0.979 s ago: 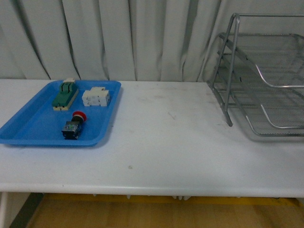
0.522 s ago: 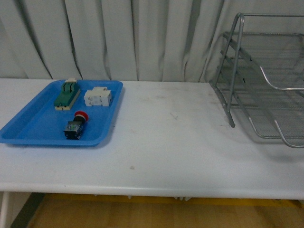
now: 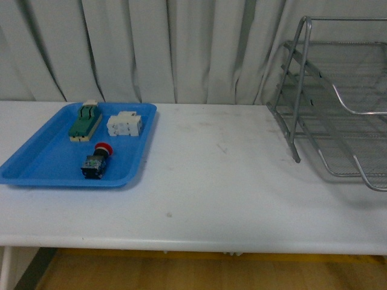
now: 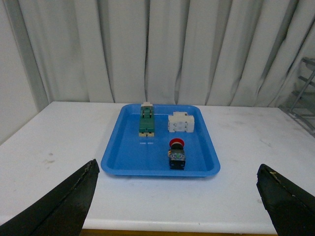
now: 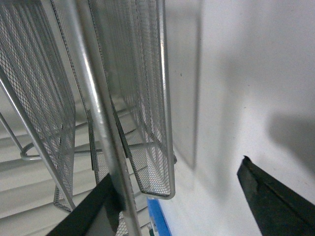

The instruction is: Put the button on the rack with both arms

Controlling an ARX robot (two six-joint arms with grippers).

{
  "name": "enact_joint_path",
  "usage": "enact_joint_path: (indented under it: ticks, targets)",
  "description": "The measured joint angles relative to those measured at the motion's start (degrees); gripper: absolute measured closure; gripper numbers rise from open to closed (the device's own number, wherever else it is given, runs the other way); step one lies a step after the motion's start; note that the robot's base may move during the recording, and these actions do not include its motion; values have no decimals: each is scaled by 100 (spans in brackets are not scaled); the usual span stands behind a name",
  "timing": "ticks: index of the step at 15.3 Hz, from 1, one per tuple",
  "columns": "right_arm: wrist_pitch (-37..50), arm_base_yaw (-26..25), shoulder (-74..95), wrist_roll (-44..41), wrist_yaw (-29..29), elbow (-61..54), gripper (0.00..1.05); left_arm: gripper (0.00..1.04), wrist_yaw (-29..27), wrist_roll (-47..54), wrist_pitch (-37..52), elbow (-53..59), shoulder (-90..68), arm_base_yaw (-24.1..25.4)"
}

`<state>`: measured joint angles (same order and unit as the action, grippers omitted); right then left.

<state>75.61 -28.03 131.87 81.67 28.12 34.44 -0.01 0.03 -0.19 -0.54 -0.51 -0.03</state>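
Jaws of left gripper (image 4: 177,164) spread, button (image 4: 177,154) ahead

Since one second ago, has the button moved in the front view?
No. The button lies at the same spot in the blue tray, near its front rim.

In the front view the rack (image 3: 329,106) runs off the right edge, so I cannot see its far side or the full width of its 3 tiers. In the left wrist view only a sliver of it shows at the picture's edge. The left gripper (image 4: 177,166) appears as 2 dark fingers set wide apart, both cropped, with the body behind them out of view. The right gripper (image 5: 174,168) is likewise 2 cropped, blurred dark wedges. In the right wrist view the rack fills about the left half of the picture, cropped on several sides, and hides all but a corner of the blue tray (image 5: 156,222). The button (image 3: 95,162) is too small for me to read its body markings.
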Motion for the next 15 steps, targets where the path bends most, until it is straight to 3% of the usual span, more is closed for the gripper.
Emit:
enact_joint_path:
  ticks: [3,10,15]
  targets:
    - [-79,-92,-168,72,-28,-278,4,7,2,2,0,0,0,0]
    - [-181,-203,-1165,404,-114,-992,6,7,0,0,0,0,0,0]
    - [-184,-284,-3394,693,341,-1572,6,7,0,0,0,0,0,0]
